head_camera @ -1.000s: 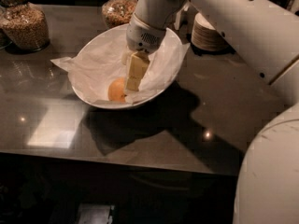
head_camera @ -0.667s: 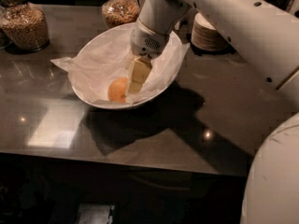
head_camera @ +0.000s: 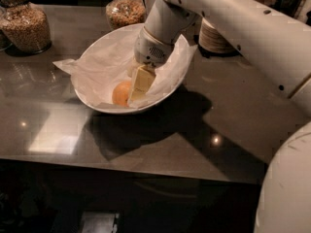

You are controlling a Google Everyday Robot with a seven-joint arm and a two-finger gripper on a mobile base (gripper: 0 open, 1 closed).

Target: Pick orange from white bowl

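1. Down inside the wide white paper-lined bowl (head_camera: 97,103) on the dark desk (head_camera: 218,106) sits the claw (head_camera: 140,86); clenched or released, I cannot tell.
2. The round orange fruit (head_camera: 121,93) lies just beside it, in the same bowl.

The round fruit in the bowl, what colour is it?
The orange is orange, camera view; gripper beside it in the white bowl.

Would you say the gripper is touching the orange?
Cannot tell: the camera view shows the gripper, in the white bowl, overlapping the orange, hiding any gap.
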